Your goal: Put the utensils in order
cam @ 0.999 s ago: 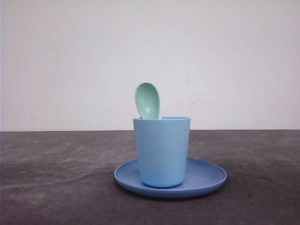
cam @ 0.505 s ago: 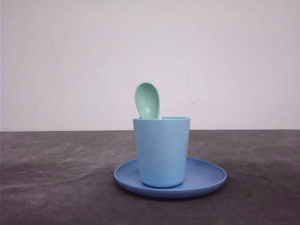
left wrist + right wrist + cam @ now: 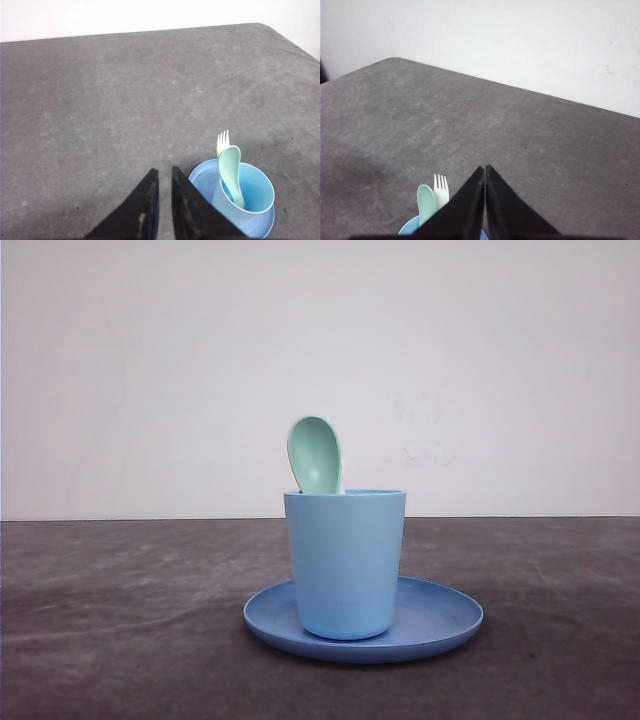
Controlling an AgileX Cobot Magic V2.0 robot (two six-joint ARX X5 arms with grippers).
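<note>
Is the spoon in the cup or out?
In. The spoon stands handle-down in the cup, bowl above the rim; the left wrist view shows the fork there too.

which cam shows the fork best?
Left wrist view: the fork has its tines clear above the cup, behind the spoon. Right wrist view also shows its tines beside the spoon, low at the frame's edge. Front view: I can't make it out behind the spoon.
</note>
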